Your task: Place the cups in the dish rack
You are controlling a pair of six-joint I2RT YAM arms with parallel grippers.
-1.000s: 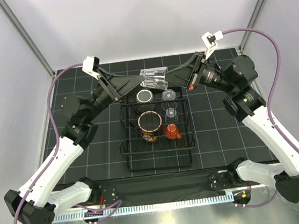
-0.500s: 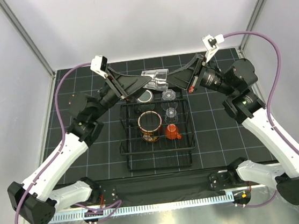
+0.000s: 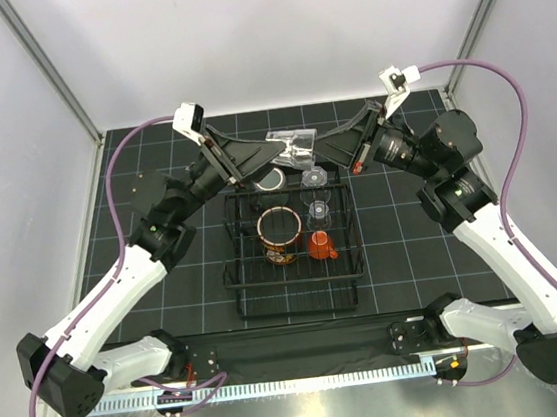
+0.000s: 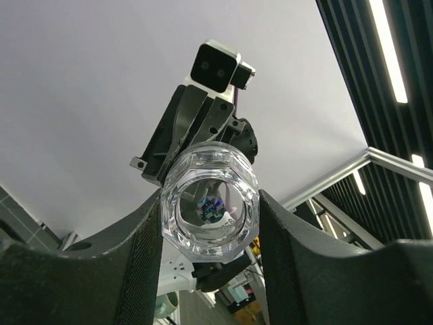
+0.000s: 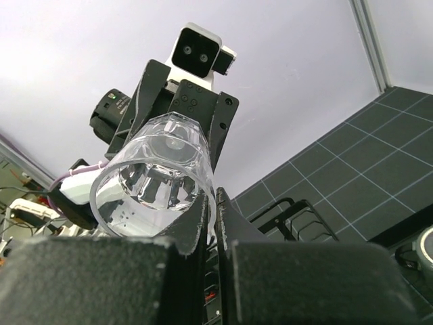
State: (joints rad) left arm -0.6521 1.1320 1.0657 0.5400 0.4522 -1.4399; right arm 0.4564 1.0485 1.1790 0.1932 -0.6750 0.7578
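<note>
L gripper [image 3: 274,155] has narrowed its jaws till the pads [image 4: 147,271] look to touch both sides of the clear cup [image 3: 290,148], aloft at 12 o'clock of the dish rack [image 3: 236,274], w/ R gripper [image 3: 312,148] pinched tight on its wall – handover's on, racking prob next.

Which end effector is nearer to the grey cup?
Left. The left end effector hangs almost over the grey cup; the right end effector is farther off to the cup's right. Both meet at the clear cup.
</note>
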